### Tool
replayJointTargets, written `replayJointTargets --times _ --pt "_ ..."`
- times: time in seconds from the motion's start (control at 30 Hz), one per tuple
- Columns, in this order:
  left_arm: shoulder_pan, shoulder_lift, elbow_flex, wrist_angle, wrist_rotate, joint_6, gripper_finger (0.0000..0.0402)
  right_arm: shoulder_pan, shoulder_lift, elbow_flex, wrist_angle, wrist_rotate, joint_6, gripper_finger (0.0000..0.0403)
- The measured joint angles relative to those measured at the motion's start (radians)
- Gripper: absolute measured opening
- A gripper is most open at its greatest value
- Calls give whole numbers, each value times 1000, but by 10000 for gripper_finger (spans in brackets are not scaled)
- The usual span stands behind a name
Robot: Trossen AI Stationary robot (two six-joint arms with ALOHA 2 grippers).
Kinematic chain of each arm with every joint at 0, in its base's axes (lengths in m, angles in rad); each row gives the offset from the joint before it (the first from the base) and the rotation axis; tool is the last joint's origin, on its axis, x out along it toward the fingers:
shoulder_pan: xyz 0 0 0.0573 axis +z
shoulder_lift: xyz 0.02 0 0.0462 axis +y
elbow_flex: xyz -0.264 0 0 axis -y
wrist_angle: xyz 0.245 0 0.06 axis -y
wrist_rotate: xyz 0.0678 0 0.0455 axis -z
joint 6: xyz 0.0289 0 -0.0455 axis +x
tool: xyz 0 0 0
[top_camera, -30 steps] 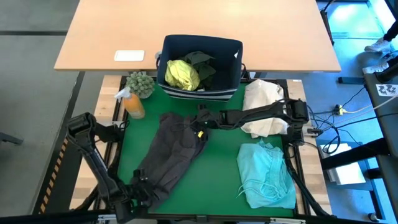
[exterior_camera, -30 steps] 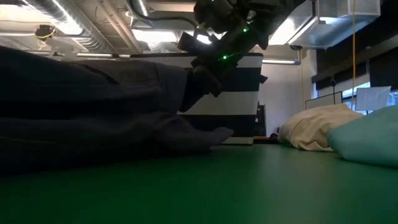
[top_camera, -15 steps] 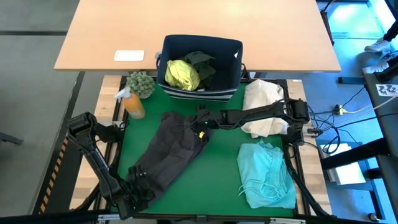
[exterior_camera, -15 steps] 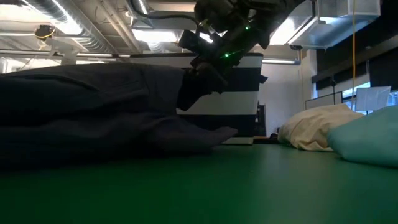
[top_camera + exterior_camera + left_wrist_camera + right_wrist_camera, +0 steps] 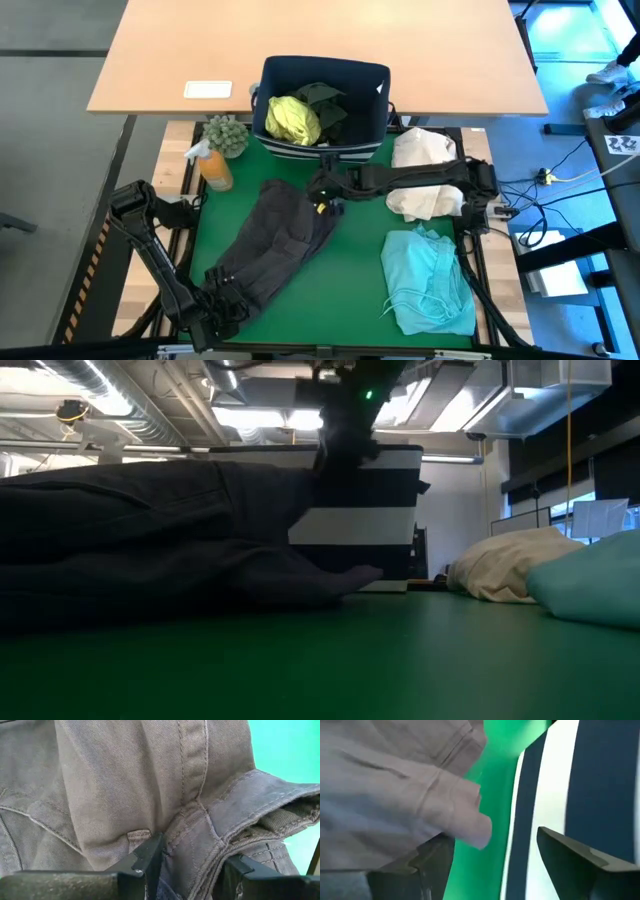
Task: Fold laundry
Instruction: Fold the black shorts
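1. The grey trousers (image 5: 272,250) lay flat on the green table (image 5: 350,290). Their long line ran slantwise, from the near left corner up toward the navy bin (image 5: 322,105).
2. The left gripper (image 5: 222,305) was at the near end of the trousers. In its wrist view, the thick waistband seam (image 5: 210,827) sat between its half-open fingers (image 5: 150,857). I could not tell if they still pinched it.
3. The right gripper (image 5: 322,188) was at the far end, just beside the bin. Its fingers (image 5: 437,860) were wide apart and held nothing. The trouser hem (image 5: 465,817) lay right by one finger.
4. So each arm had one end of the trousers near it. I think the next fold should bring one end over to the other, along that slanted line.
5. The turquoise garment (image 5: 430,280) waited at the near right. The yellow-green shirt (image 5: 292,120) was in the bin.
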Motion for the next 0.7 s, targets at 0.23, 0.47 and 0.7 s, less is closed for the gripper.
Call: replayJointTargets --times 0.23,0.47,0.7 --pt "-4 0 0 4 0 -17 127 16 -134 -40 -72 -171 62 200" --pt "-13 0 0 5 -2 -27 128 22 -263 -317 67 -365 151 128" --pt "-13 -1 0 5 -2 -42 128 36 -256 -644 644 -466 197 47"
